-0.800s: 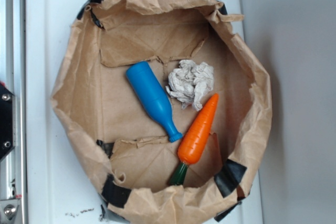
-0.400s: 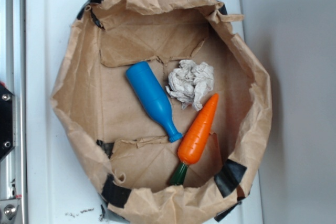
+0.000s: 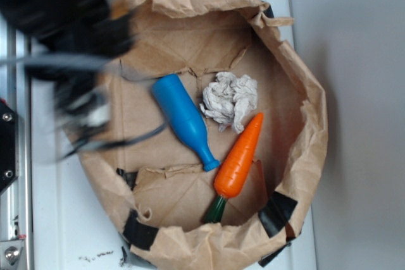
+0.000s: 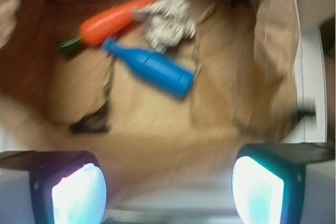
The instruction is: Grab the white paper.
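One blurred pincer (image 4: 168, 184) newly over bag's left rim, jaws spread, white paper (image 3: 230, 100) unmoved beside blue bottle (image 3: 183, 118)

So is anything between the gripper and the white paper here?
Yes. The blue bottle lies on its side between the gripper and the white paper, which sits just beyond it. The carrot lies beside the paper, its tip touching or nearly so. The fingers are apart, holding nothing.
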You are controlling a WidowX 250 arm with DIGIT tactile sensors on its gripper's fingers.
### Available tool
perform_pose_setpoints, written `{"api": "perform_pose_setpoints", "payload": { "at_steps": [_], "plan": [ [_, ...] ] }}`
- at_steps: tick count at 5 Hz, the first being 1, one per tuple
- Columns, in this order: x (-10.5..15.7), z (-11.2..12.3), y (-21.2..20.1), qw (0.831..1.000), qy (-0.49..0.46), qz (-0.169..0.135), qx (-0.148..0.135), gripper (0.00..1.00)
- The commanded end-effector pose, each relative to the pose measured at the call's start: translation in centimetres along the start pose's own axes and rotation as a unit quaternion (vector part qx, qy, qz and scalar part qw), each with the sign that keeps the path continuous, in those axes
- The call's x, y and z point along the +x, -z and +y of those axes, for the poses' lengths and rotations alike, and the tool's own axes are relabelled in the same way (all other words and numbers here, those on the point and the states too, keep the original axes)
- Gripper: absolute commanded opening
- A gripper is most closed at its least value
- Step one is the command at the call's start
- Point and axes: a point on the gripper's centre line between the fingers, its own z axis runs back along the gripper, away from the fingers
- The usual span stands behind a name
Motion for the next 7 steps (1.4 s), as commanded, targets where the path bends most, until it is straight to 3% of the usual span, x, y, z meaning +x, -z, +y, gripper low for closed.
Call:
{"api": "perform_pose_setpoints", "payload": {
  "at_steps": [1, 4, 7],
  "plan": [
    [-3.0, -4.9, -6.9, 0.997, 0.051, -0.052, 0.014, 1.00],
    [-3.0, -4.9, -6.9, 0.997, 0.051, -0.052, 0.014, 1.00],
    [-4.9, -9.2, -4.9, 0.995, 0.087, -0.049, 0.023, 1.00]
  ]
}}
